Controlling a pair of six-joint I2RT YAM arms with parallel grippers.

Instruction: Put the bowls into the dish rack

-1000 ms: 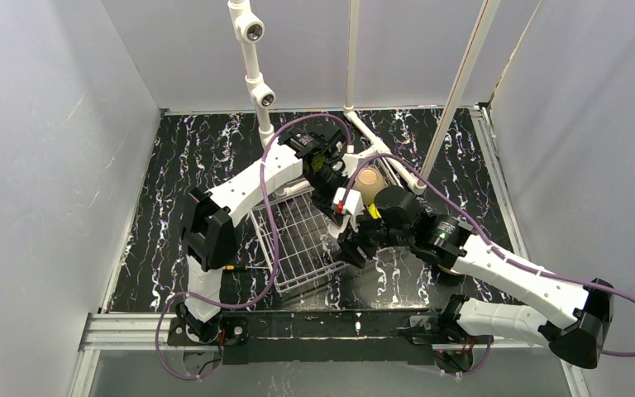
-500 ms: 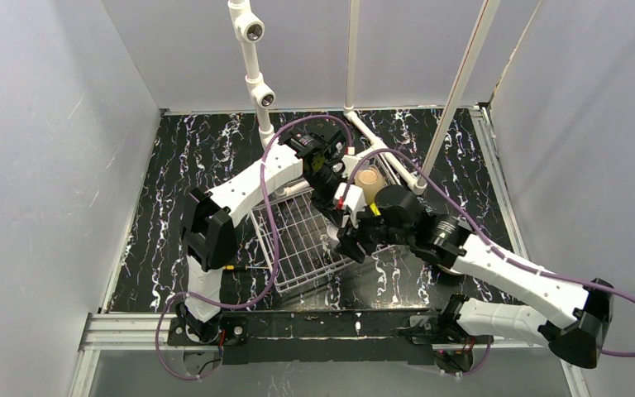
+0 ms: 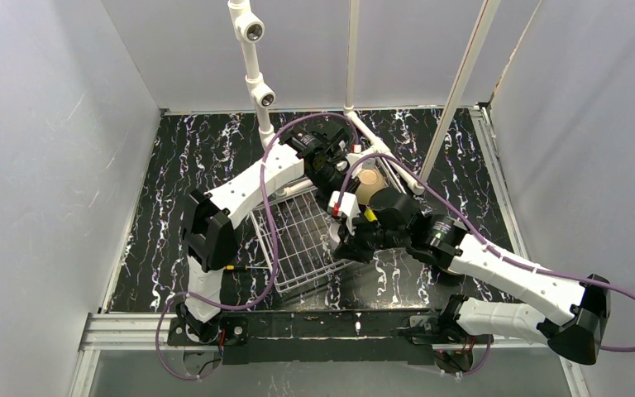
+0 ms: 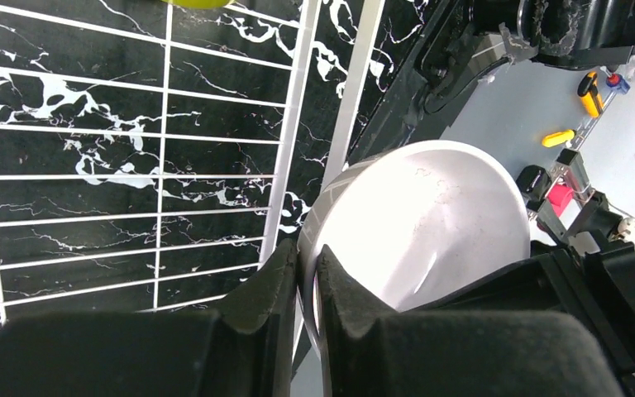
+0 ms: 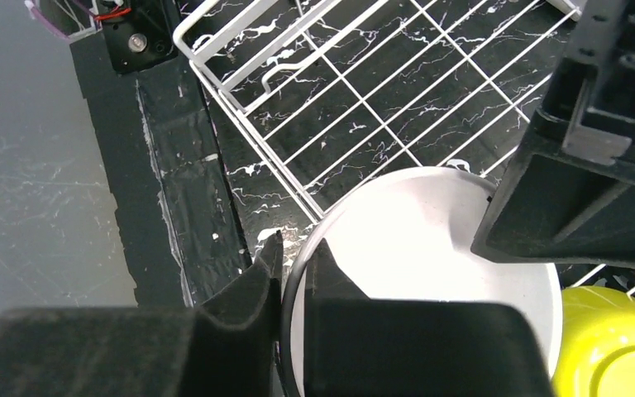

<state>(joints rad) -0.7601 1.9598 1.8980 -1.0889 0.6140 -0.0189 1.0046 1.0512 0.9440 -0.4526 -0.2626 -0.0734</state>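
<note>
Evidently both arms share one load: the left end effector [image 4: 307, 263] is clamped on the rim of the white bowl [image 4: 430, 223], one finger inside and one outside. The right end effector [image 5: 296, 248] pinches what looks like the same rim at another spot. A rim pinch suits a thin-walled bowl too wide to span, and the double hold reads as a handover or a joint steadying before release. The bowl sits tilted at the edge of the dish rack [image 5: 364, 91], over its corner wires and the dark marbled surface [image 3: 198, 157]; whether it is fully inside the rack cannot be told. Just beside it lies the yellow-green bowl [image 5: 608, 347], and from above a tan bowl [image 3: 370, 184] shows at the rack's far end. This suggests the bowls are being lined up along that side, with most of the grid unfilled.
</note>
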